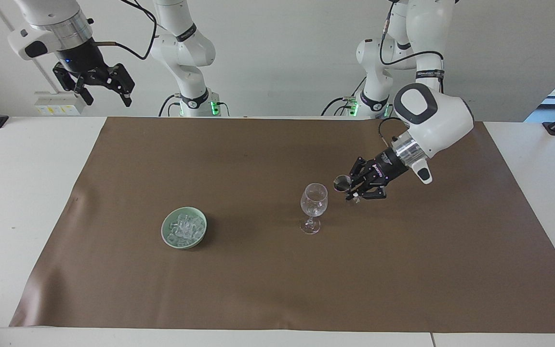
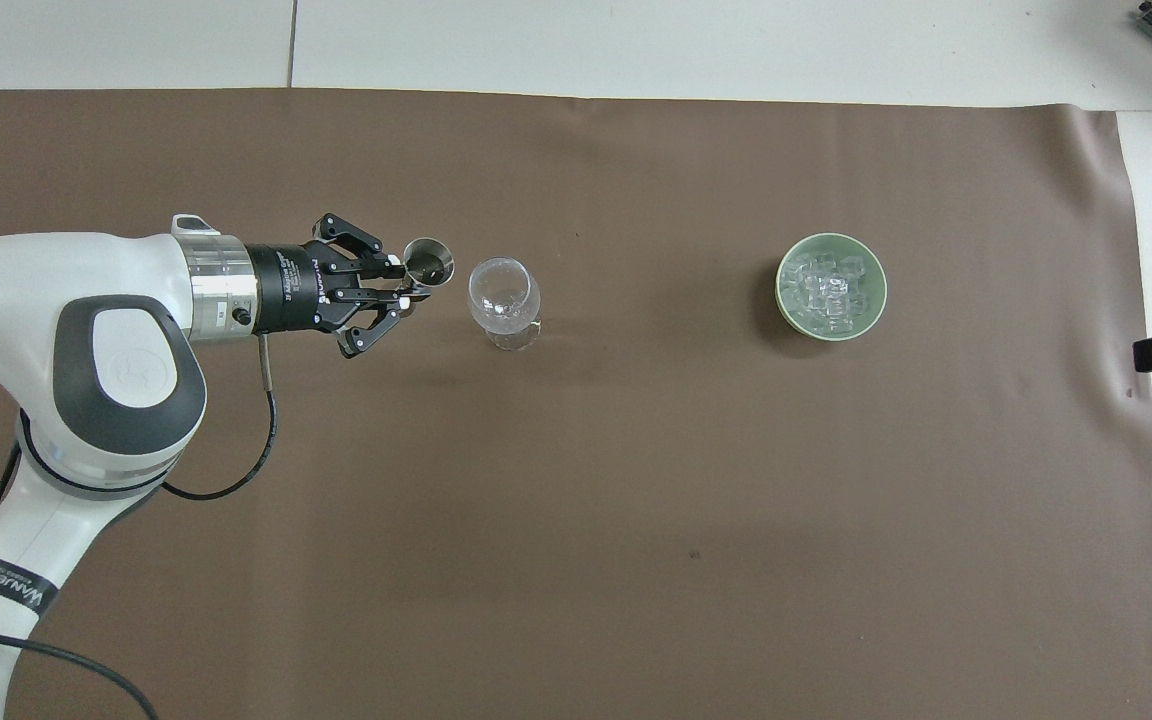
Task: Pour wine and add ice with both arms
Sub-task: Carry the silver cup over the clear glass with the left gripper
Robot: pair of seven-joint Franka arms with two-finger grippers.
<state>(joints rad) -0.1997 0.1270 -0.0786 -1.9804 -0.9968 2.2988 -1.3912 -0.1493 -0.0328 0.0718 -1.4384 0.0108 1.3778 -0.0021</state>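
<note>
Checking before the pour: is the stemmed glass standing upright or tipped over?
Upright. The stemmed glass stands on its foot on the brown mat, bowl above stem, mouth facing up in the overhead view.

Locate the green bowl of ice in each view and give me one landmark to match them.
Facing view: the green bowl sits low on the brown mat, toward the right arm's end.
Overhead view: the same green bowl lies in the upper half, toward the right arm's end.
Shared landmark: the stemmed glass, beside the bowl.
</note>
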